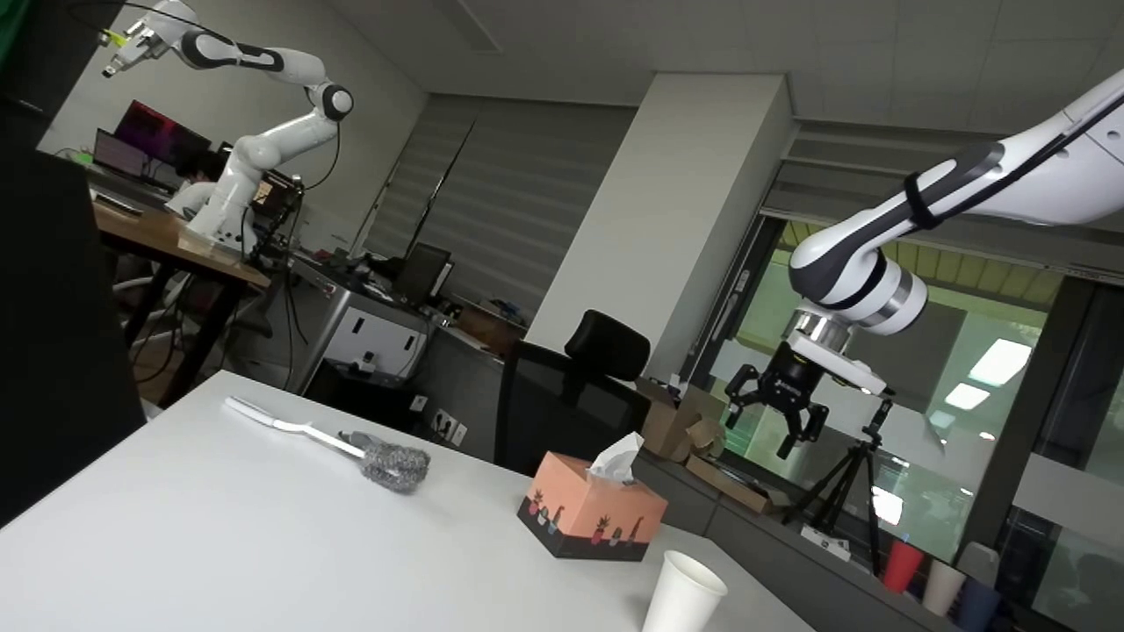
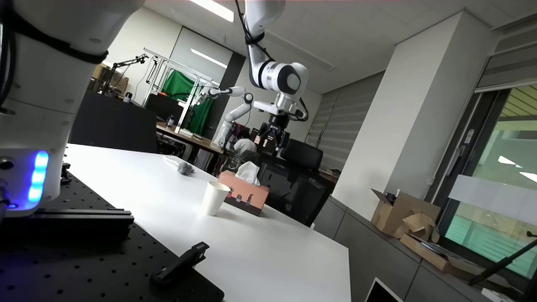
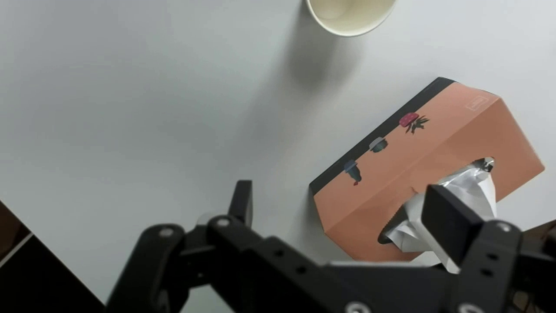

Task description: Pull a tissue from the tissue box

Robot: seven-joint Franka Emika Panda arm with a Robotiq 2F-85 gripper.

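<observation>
1. With claw [image 3: 346,211] spread, empty, higher than the box [image 1: 593,509].
2. Aim for the tissue [image 1: 616,458], poking out of the box.
3. Lowered off-centre, might miss it.
4. Tugged fast, may lift the box too.
5. Swung low, could tip the cup [image 2: 215,199] near the box.

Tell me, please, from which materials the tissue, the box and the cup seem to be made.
Tissue: thin white paper, apparently soft and matt; it stands in loose, creased folds.
Box: probably cardboard, smooth and printed; flat faces, crisp edges and plant pictures suggest this.
Cup: perhaps smooth, plain white paper, judging by its tapered wall and rim; plastic is possible.
</observation>
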